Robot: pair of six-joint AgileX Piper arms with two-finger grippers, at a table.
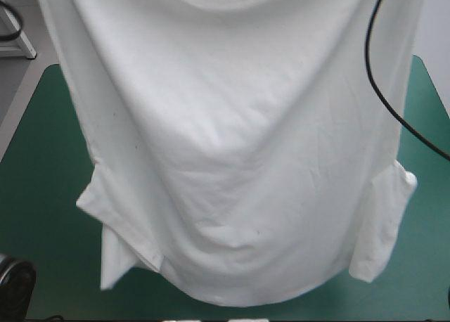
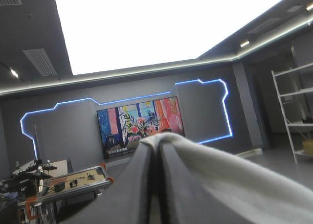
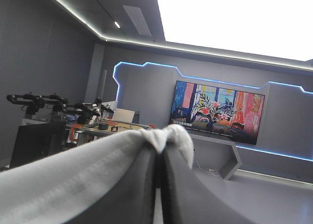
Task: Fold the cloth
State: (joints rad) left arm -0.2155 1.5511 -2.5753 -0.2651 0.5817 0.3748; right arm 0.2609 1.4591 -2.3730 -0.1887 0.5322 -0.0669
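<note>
The white T-shirt [image 1: 232, 146] hangs lifted in front of the high camera, spread wide, its collar end sagging just above the near part of the teal-green table [image 1: 35, 181]. Both short sleeves dangle at its sides. The grippers are out of the high view, hidden above and behind the cloth. In the left wrist view my left gripper [image 2: 155, 145] is raised, its black fingers met in a pointed arch with a fold of the T-shirt [image 2: 220, 170] draped over the tip. My right gripper [image 3: 160, 143] is likewise shut, with the T-shirt [image 3: 68, 170] bunched at its tip.
The teal-green cover shows on both sides of the hanging shirt and under its collar end. Both wrist views look level into the room, away from the table.
</note>
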